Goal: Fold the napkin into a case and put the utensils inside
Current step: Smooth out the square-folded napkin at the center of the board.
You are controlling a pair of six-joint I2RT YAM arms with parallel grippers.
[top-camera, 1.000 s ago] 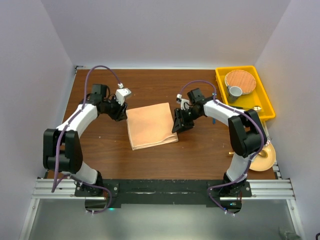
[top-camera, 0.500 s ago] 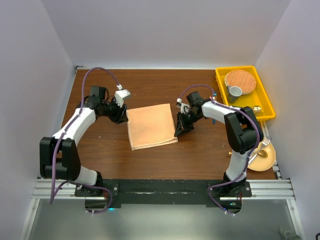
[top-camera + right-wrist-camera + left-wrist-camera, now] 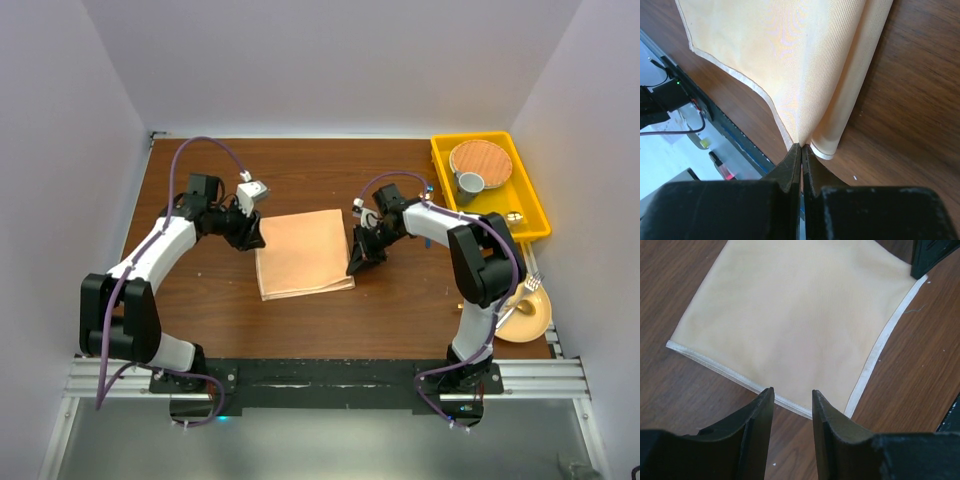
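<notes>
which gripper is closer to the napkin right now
Right. The right gripper is shut on the napkin, pinching the top layer at its right edge. The left gripper is open at the opposite edge and grips nothing.

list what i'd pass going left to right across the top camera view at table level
left gripper → napkin → right gripper, pinching the napkin's right edge → yellow tray
</notes>
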